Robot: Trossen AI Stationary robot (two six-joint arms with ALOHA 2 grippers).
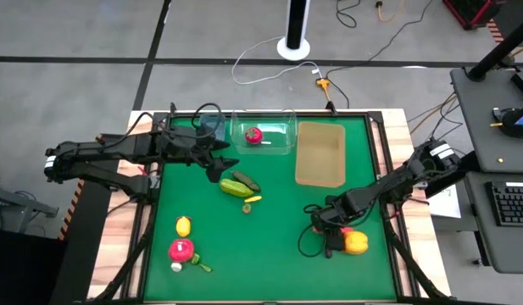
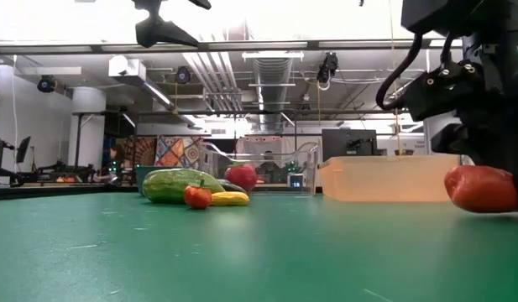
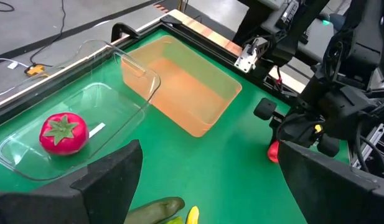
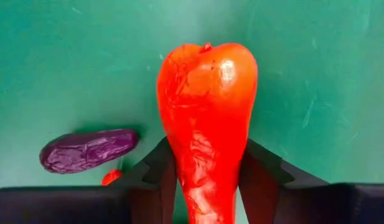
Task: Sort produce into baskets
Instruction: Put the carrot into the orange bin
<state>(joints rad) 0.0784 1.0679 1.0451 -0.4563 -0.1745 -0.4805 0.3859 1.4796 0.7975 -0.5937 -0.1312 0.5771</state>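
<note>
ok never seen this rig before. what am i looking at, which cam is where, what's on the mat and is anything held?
Two dark robot arms work over a green table.

Cameras:
- One looks straight down.
- One sits at table height.
- One rides on each wrist.

Grippers:
- The right gripper is low on the mat, shut on a red pepper. A small purple piece lies beside it.
- The left gripper hangs open near the clear tub.

On the mat:
- The tub holds a red tomato-like piece.
- A tan tray sits next to the tub.
- A green cucumber lies mid-table.
- A lemon and a round red piece lie nearer the front.
</note>
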